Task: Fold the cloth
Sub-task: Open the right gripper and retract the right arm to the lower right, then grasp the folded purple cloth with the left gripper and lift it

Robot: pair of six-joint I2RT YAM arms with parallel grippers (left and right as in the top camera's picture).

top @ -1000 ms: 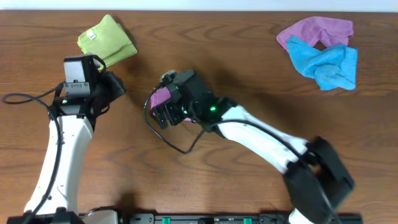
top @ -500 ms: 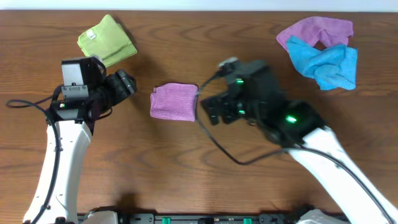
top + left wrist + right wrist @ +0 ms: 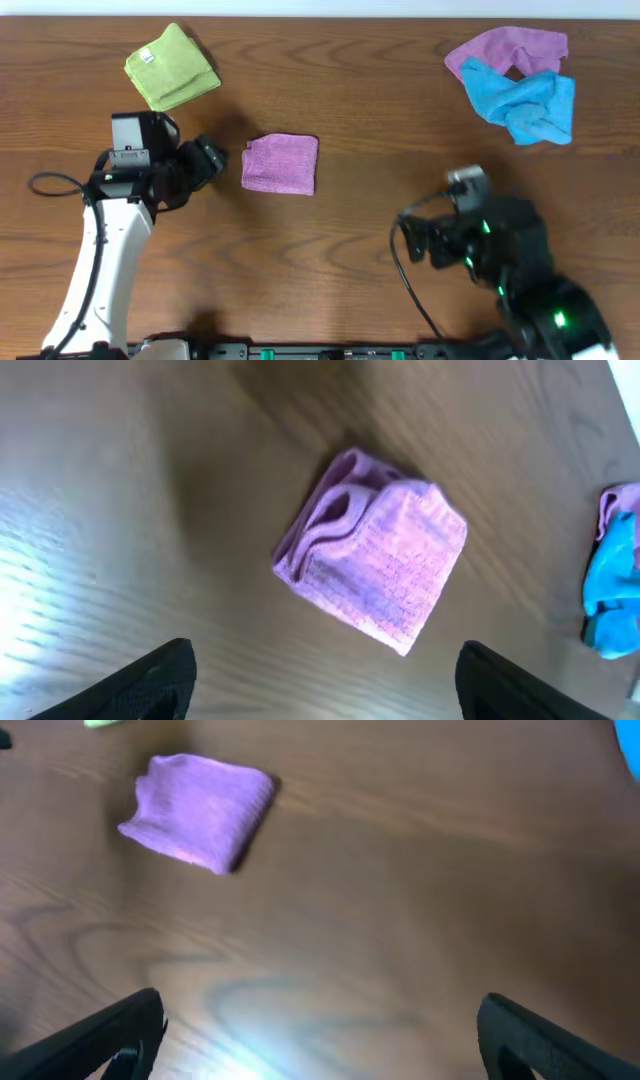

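Note:
The cloth [image 3: 281, 164] lies folded into a small lilac-purple rectangle on the wooden table, left of centre. In the left wrist view the cloth [image 3: 375, 565] shows its layered folds on its left edge. My left gripper [image 3: 210, 160] is just left of it, open and empty, with the fingers wide apart at the bottom of its own view [image 3: 325, 680]. My right gripper [image 3: 420, 245] is well away at the front right, open with nothing in it [image 3: 320, 1030]. Its camera sees the cloth [image 3: 200, 810] far off at the upper left.
A folded lime-green cloth [image 3: 172, 67] lies at the back left. A crumpled second purple cloth [image 3: 505, 48] and a bright blue cloth [image 3: 525, 100] overlap at the back right. The blue cloth [image 3: 610, 600] also shows at the left wrist view's right edge.
My right arm has pulled back from over the cloth to the front right, leaving it folded on the table. My left gripper has shifted a little toward the front right.

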